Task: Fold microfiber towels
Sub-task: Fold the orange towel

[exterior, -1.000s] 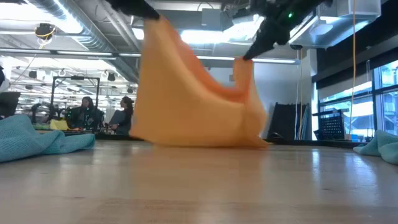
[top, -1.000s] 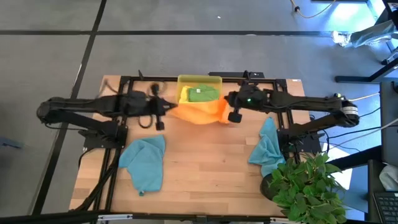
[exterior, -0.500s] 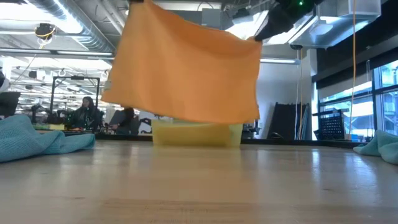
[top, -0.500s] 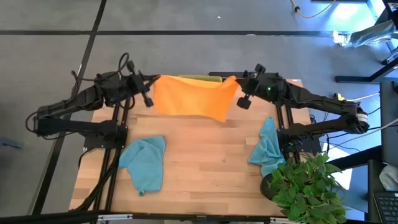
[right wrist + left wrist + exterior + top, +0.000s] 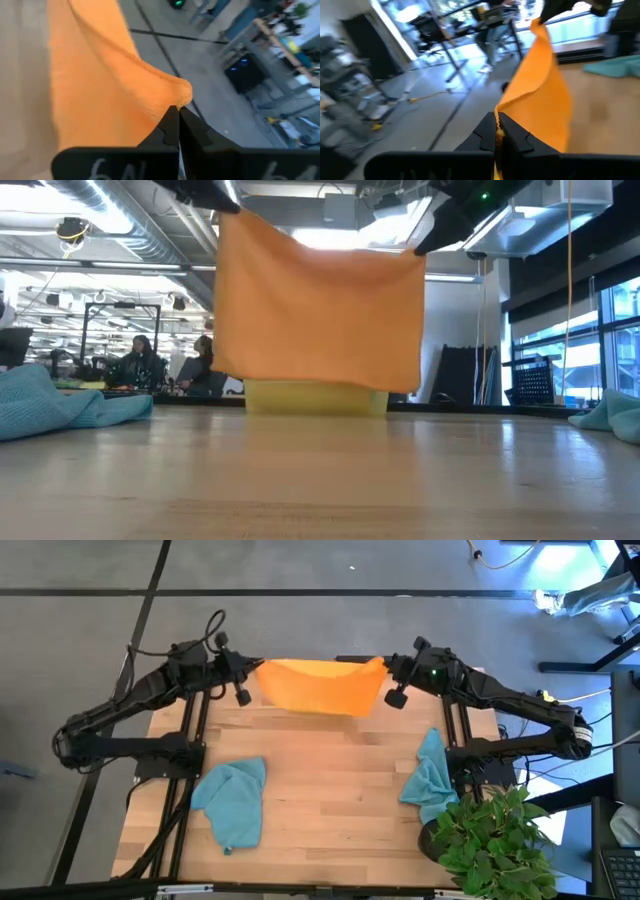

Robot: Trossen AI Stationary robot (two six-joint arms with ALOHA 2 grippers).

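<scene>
Both pincers clamped on the top corners of the orange microfiber towel (image 5: pixel 320 686): left pincer (image 5: pixel 252 668), right pincer (image 5: pixel 385 667). Towel hangs spread flat above the far edge of the wooden desk (image 5: pixel 330 790), clear of it. Two teal-blue towels (image 5: pixel 232 800) (image 5: pixel 428 778) lie crumpled on the desk, left and right.

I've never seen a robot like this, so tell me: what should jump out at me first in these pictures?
The orange towel first: it hangs spread like a curtain above the table's far edge, one top corner pinched in the left gripper, the other in the right gripper, its lower edge clear of the wood in the low view. Behind it sits a yellow tray. Two crumpled teal towels lie on the table, one at front left, one by the right edge.
</scene>
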